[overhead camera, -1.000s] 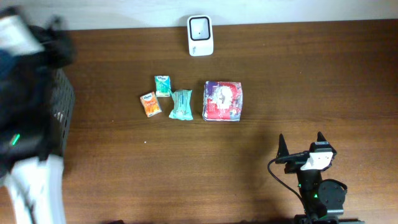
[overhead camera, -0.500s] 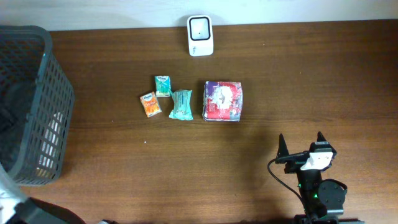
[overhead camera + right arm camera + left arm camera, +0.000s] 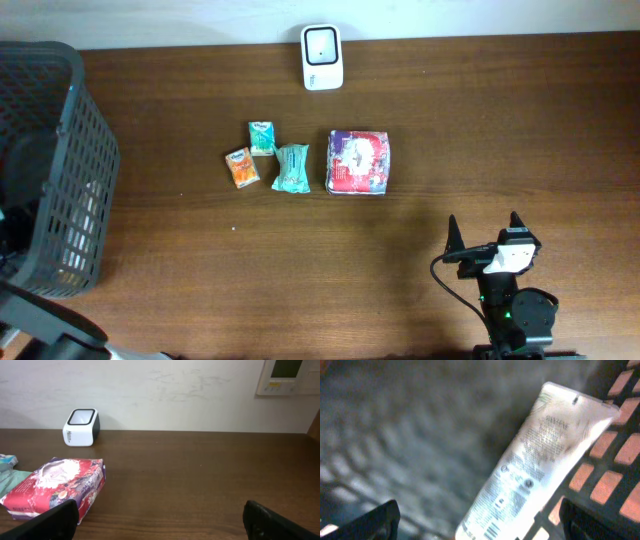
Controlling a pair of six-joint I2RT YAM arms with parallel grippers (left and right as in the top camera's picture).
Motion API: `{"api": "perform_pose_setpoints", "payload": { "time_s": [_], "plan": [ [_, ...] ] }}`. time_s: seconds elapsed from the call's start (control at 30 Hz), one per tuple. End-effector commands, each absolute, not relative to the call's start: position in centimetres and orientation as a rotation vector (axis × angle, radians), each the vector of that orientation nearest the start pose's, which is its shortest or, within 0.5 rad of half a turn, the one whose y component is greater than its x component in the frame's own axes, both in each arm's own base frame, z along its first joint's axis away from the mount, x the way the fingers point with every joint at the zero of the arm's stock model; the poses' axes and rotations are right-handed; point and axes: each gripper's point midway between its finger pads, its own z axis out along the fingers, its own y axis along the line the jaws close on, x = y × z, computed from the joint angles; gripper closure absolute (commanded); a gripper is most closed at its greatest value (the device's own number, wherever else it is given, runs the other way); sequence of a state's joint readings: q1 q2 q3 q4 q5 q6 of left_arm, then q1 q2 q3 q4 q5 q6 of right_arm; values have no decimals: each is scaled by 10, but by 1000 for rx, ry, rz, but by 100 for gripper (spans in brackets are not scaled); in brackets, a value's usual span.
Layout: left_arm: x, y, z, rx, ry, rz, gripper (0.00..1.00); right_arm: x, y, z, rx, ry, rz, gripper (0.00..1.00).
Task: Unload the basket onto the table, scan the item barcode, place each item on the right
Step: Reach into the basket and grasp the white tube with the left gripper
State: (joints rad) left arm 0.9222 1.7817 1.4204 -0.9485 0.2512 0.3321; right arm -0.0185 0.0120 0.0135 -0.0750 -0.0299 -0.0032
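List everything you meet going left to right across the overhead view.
Dark grey mesh basket → small orange packet → small green packet → teal wipes packet → white barcode scanner → red, purple and white soft pack → right gripper.

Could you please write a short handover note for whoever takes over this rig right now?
Left gripper: open, over the white tube, which lies inside the grey basket.
Right gripper: open, empty, at the table's right side.
Below the white scanner: orange packet, small green packet, teal pack, red-and-purple pack.
Not done: tube still to be lifted out of basket. Left: probably scanning those four items.
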Motion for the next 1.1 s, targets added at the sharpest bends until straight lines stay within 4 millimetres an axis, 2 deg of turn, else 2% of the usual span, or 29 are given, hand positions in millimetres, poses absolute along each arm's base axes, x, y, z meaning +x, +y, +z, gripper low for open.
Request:
{"api": "perform_pose_setpoints", "payload": {
  "time_s": [0.0, 0.07, 0.17, 0.2, 0.27, 0.3, 0.37, 0.43, 0.57, 0.67, 0.73, 0.8, 0.83, 0.87, 0.9, 1.0, 1.07],
  "plan": [
    [270, 265, 76, -736, 2750, -266, 1, 246, 1, 156, -14, 1649, 6, 1],
    [269, 253, 58, -726, 2783, -384, 1, 246, 1, 156, -14, 1649, 6, 1],
    [264, 247, 37, -738, 2831, -460, 1, 246, 1, 156, -14, 1649, 6, 1],
    [264, 247, 33, -742, 2837, -468, 5, 246, 1, 156, -14, 1649, 6, 1],
    [266, 254, 26, -738, 2837, -433, 24, 246, 1, 156, -14, 1649, 6, 1],
    [267, 260, 25, -739, 2838, -390, 37, 246, 1, 156, -14, 1649, 6, 1],
    [269, 268, 24, -781, 2825, -337, 46, 246, 1, 156, -14, 1649, 6, 1],
    [276, 280, 31, -802, 2792, -291, 68, 246, 1, 156, -14, 1649, 6, 1],
    [302, 315, 81, -902, 2660, -192, 100, 246, 1, 156, -14, 1649, 6, 1],
    [316, 326, 119, -898, 2593, -174, 100, 246, 1, 156, -14, 1649, 6, 1],
    [336, 325, 152, -905, 2477, -262, 100, 246, 1, 156, -14, 1649, 6, 1],
    [368, 311, 209, -811, 2294, -455, 100, 246, 1, 156, -14, 1649, 6, 1],
    [382, 301, 242, -710, 2201, -554, 100, 246, 1, 156, -14, 1649, 6, 1],
    [391, 292, 271, -652, 2121, -628, 100, 246, 1, 156, -14, 1649, 6, 1],
    [398, 283, 304, -604, 2041, -701, 100, 246, 1, 156, -14, 1649, 6, 1],
    [405, 255, 378, -439, 1903, -813, 100, 246, 1, 156, -14, 1649, 6, 1],
    [408, 231, 412, -362, 1861, -858, 100, 246, 1, 156, -14, 1649, 6, 1]
  ]
}}
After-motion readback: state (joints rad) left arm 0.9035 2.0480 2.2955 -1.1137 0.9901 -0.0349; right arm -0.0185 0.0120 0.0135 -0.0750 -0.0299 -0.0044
